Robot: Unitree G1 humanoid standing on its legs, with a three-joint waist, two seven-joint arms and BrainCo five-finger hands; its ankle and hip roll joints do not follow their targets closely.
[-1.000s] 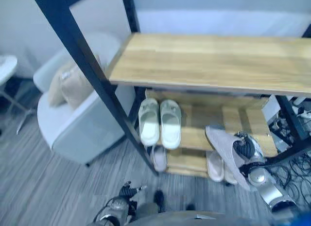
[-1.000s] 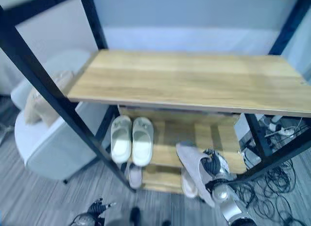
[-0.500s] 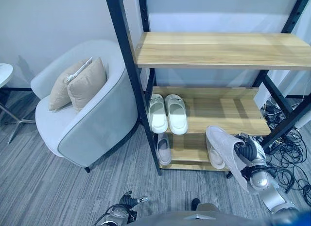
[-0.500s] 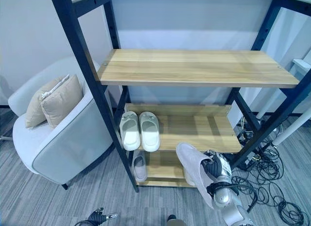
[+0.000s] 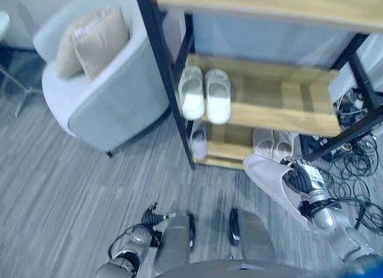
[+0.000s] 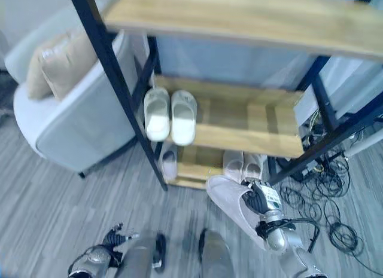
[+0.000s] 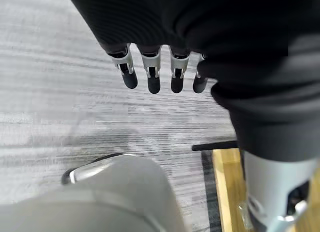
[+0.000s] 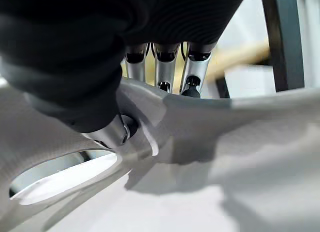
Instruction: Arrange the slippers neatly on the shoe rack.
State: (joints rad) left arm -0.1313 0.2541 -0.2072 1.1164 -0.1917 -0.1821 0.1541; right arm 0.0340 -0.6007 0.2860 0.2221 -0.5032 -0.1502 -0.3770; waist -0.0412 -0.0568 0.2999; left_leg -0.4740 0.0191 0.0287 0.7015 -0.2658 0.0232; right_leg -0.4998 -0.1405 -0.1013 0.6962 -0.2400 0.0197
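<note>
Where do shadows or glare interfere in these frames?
Left eye view: the bottom shelf lies in shade under the board above, dimming the pale pair there. Right wrist view: the right hand throws a dark shadow across the slipper it holds. Left wrist view: soft floor shadow, no glare.

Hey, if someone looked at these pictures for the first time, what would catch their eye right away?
First, the pale grey slipper gripped in the robot's right hand, held above the grey floor in front of the black-framed wooden shoe rack. Next, the neat pair of white slippers at the left end of the rack's middle shelf, with more pale slippers on the shelf below. The left hand hangs over the floor with straight fingers.
</note>
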